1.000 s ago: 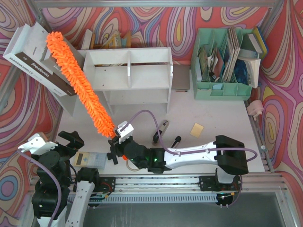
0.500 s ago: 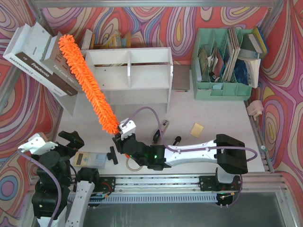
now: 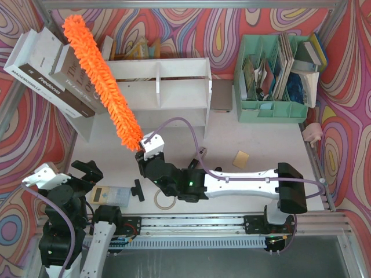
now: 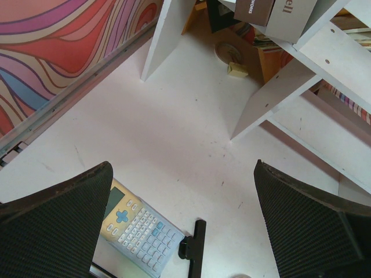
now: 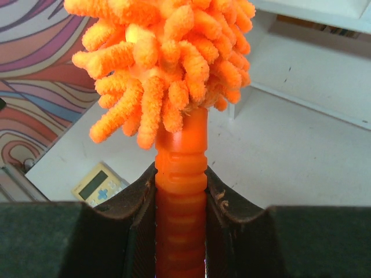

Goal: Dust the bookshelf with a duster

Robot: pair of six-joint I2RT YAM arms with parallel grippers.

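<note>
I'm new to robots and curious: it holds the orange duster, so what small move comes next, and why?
Probably swing the duster right, across the bookshelf top: the right end effector grips its handle, but the fluff crosses only the shelf's left end.

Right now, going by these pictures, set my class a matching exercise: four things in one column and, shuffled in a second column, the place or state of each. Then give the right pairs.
Column one:
1. duster
2. calculator
3. green file organiser
4. left hand

Column two:
A. open, holding nothing
B. standing at the far right of the table, stuffed with papers
C. gripped by its handle in the right hand
D. lying flat at the near left of the table

Pairs: 1-C, 2-D, 3-B, 4-A.
</note>
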